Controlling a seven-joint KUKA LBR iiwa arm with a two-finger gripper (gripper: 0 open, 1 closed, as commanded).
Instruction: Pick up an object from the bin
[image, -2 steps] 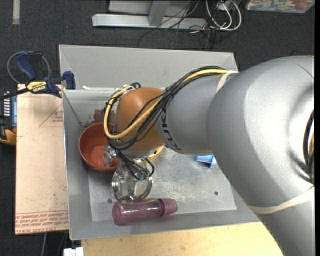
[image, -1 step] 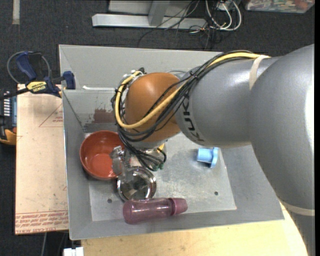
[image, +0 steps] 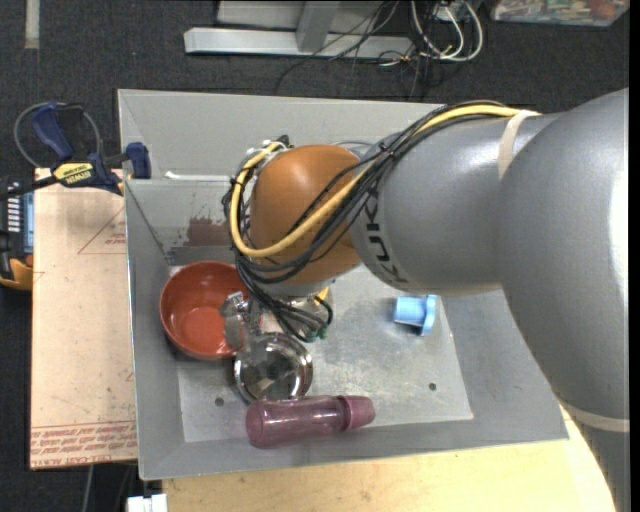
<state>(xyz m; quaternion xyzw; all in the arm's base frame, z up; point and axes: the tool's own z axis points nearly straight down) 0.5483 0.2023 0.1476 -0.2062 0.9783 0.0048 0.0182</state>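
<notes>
Reaching in from 3 o'clock with a thick grey arm (image: 500, 210), smooth, matt and rounded, bulking over the right side of the view. Lying beneath it, a grey metal bin (image: 400, 380): flat scuffed floor, sloping sheet-metal walls. Capping the wrist toward 11 o'clock of the floor's centre, a glossy orange cover (image: 300, 200), dome-shaped, looped with yellow and black cables (image: 290, 243).

Resting at 9 o'clock on the floor, a round red-orange bowl (image: 195, 320), mouth up, shallow, smooth inside. Lying along the 6 o'clock edge of the floor, a mauve-pink tube (image: 308, 420) on its side, long, dull-surfaced like plastic, rounded at its 3 o'clock end.

Standing at about 7 o'clock, between bowl and tube, a shiny metal cup (image: 272, 375): round, mouth up, mirror-bright with dark reflections inside, just beside the bowl's 3 o'clock edge and near the tube at its own 6 o'clock.

Hanging straight under the orange cover, over the cup's 11 o'clock rim and close by the bowl's 3 o'clock rim, the gripper (image: 250, 325), a small cluster of bright metal and dark wire. Cannot tell its opening, nor anything in its hold.

Sitting well apart at 3 o'clock, a small light-blue block (image: 414, 312), stubby, matt, plastic-looking.
</notes>
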